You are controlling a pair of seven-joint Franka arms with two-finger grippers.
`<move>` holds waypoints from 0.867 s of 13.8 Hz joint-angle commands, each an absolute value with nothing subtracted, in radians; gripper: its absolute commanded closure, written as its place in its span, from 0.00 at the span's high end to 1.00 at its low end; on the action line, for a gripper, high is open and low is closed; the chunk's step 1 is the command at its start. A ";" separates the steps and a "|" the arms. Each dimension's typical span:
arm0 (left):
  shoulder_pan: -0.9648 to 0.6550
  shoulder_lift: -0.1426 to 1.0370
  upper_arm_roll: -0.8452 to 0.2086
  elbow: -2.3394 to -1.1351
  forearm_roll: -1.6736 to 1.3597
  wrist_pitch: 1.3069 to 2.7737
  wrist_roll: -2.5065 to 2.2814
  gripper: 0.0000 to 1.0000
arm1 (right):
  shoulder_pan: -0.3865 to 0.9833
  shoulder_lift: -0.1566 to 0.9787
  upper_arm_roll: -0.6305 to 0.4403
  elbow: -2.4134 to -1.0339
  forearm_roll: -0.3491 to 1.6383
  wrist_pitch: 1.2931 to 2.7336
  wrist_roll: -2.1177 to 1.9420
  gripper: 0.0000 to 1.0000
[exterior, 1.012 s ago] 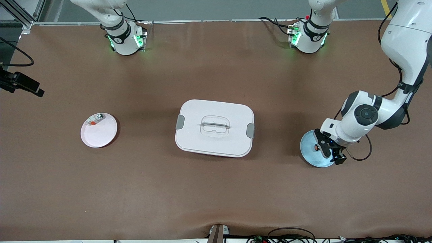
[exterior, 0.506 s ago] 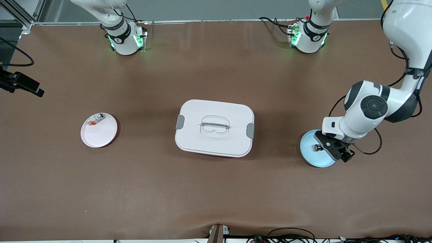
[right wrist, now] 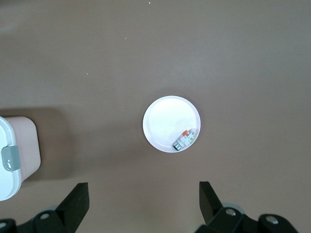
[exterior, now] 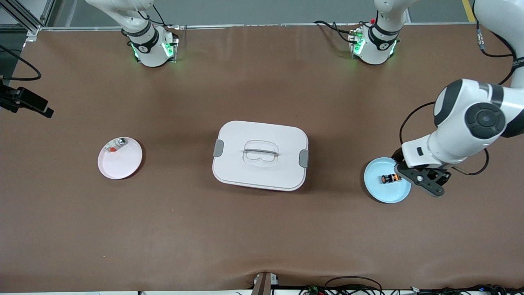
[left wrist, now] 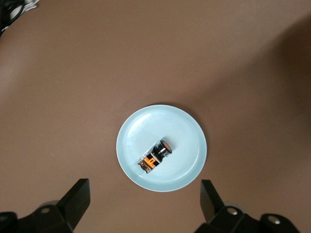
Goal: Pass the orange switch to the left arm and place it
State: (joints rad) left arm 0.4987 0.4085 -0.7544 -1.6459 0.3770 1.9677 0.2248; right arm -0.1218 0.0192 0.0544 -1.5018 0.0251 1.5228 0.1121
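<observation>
The brown desk [exterior: 262,229] carries, at its middle, the large white rounded-rectangular plastic box [exterior: 260,155] with grey side latches, its lid on. Toward the right arm's end of the desk lies a small round pale pink plate [exterior: 120,158] holding a small silver and orange-red part [right wrist: 184,140]; toward the left arm's end lies a small round light blue plate [exterior: 387,185]. The tiny cylindrical orange switch [left wrist: 155,157], black-bodied with an orange band, lies on its side in the light blue plate, touched by neither arm. The left gripper [exterior: 425,180] hangs over the edge of that plate, jaws apart and empty. The right gripper [right wrist: 141,213] is at the left edge of the front view; its wrist view places it high over the pink plate, jaws apart and empty. Judged from this layout, the transfer is at its end: grasp, handover and placement past the box are done.
</observation>
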 commanded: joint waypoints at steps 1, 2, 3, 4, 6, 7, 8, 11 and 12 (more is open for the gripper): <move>0.508 0.351 -0.764 -1.608 0.313 1.895 0.054 1.00 | -0.141 0.026 0.067 -1.482 0.040 1.516 0.118 1.00; 0.508 0.347 -0.764 -1.592 0.305 1.873 -0.006 1.00 | -0.141 0.026 0.067 -1.482 0.040 1.516 0.118 1.00; 0.509 0.341 -0.764 -1.571 0.299 1.846 -0.047 1.00 | -0.141 0.026 0.067 -1.483 0.040 1.516 0.118 1.00; 0.508 0.339 -0.764 -1.545 0.298 1.815 -0.084 1.00 | -0.141 0.026 0.067 -1.483 0.040 1.516 0.118 1.00; 0.508 0.337 -0.765 -1.502 0.295 1.754 -0.202 1.00 | -0.141 0.026 0.067 -1.483 0.040 1.516 0.118 1.00; 0.508 0.337 -0.765 -1.487 0.270 1.734 -0.266 1.00 | -0.141 0.026 0.067 -1.482 0.038 1.516 0.118 1.00; 0.508 0.336 -0.764 -1.468 0.258 1.712 -0.290 1.00 | -0.141 0.026 0.067 -1.483 0.038 1.516 0.118 1.00; 0.511 0.336 -0.758 -1.437 0.271 1.672 -0.288 1.00 | -0.141 0.026 0.067 -1.483 0.038 1.516 0.118 1.00; 0.511 0.334 -0.756 -1.437 0.273 1.669 -0.288 1.00 | -0.141 0.026 0.067 -1.483 0.038 1.516 0.118 1.00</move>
State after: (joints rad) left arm 0.5022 0.3414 -0.7534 -1.4541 0.2792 1.6987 -0.2784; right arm -0.1218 0.0192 0.0544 -1.5015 0.0251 1.5228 0.1121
